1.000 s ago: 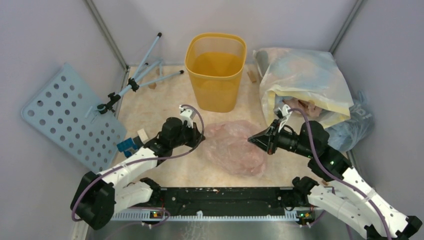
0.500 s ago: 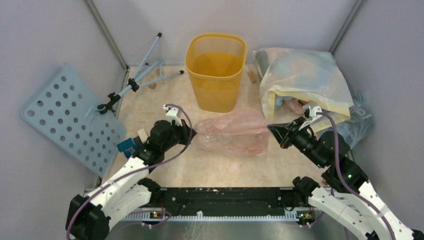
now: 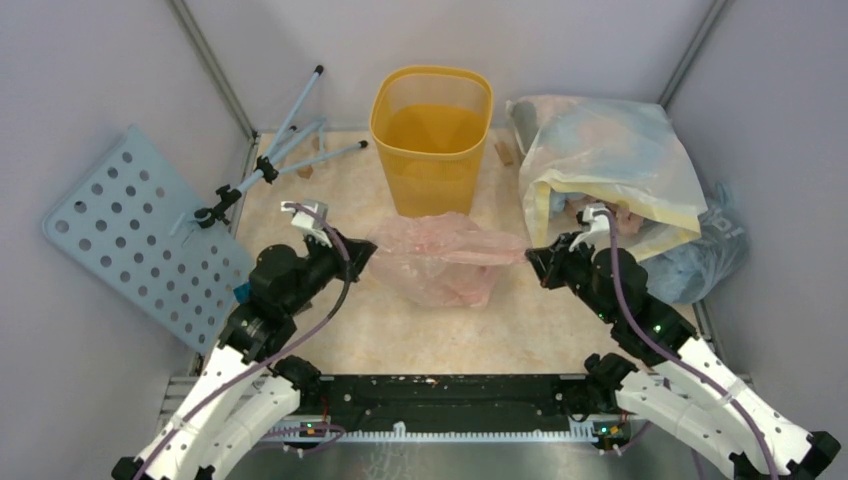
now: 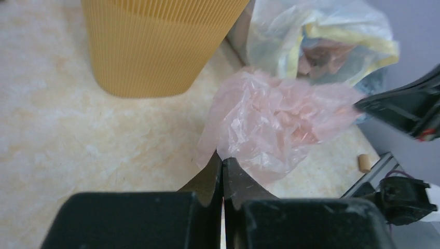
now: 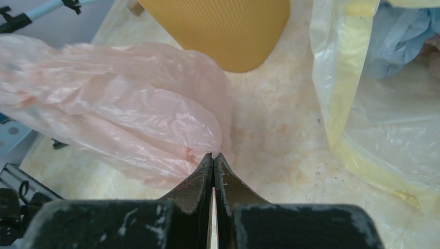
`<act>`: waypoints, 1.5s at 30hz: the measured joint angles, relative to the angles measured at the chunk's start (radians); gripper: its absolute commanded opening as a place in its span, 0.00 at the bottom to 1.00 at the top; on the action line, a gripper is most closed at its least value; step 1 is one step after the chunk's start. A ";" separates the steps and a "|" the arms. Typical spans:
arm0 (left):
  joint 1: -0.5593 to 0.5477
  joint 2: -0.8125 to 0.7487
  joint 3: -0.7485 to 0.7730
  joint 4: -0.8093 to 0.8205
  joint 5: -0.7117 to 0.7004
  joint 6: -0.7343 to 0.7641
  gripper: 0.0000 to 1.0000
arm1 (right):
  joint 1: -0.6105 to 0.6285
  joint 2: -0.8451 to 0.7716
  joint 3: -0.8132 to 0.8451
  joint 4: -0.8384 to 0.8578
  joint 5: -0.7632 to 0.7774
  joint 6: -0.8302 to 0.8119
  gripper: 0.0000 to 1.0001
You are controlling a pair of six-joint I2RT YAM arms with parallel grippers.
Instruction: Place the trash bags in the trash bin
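A thin pale pink trash bag hangs stretched between my two grippers, just in front of the trash bin, a yellow-orange ribbed wastebasket standing upright at the back centre. My left gripper is shut on the bag's left edge, and the film bunches out from its closed tips. On the right edge of the bag my right gripper is shut, the film pinched at its tips. The bin's wall fills the top of the left wrist view, and its base shows in the right wrist view.
A large whitish-yellow sack lies at the back right, with a grey-blue plastic bag beside it against the right wall. A blue perforated panel and a folded tripod lean at the left.
The left gripper has risen with its edge of the pink bag while the right has sunk slightly, and both have carried the bag back towards the bin. The left arm has drawn back to the left, stretching the bag out between them.
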 measured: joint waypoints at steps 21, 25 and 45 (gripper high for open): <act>0.000 0.134 0.066 0.230 0.349 -0.088 0.00 | 0.000 0.154 -0.019 0.016 -0.180 -0.022 0.77; -0.012 0.218 0.000 0.320 0.386 -0.147 0.00 | 0.000 0.150 -0.019 0.015 -0.229 -0.026 0.77; -0.142 0.339 -0.010 0.604 0.428 -0.244 0.00 | 0.000 0.181 -0.132 0.154 -0.487 -0.008 0.91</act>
